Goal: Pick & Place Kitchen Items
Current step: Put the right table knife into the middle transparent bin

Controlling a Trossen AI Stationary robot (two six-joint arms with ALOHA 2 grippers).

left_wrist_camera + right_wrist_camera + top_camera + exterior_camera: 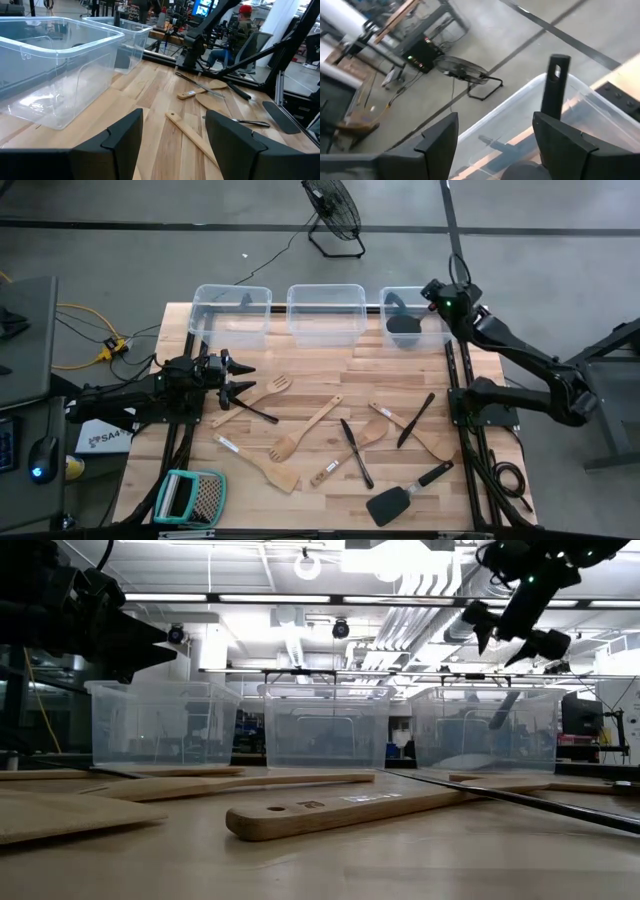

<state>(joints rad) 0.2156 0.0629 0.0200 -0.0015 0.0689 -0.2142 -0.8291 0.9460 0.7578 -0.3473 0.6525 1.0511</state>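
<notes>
Wooden table (320, 370), 3 clear bins (325, 313), black spatula (403, 323) in rightmost, both end effectors part open.

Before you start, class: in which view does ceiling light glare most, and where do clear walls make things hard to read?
Low view: bright ceiling lights wash out the upper picture, leaving the right claw a dark silhouette; the nearest wooden utensil looms large. Right wrist view: the black utensil's handle shows sharp above the bin rim, its lower part partly hidden by the gripper finger.

Dark jointed arms, green indicator light
</notes>
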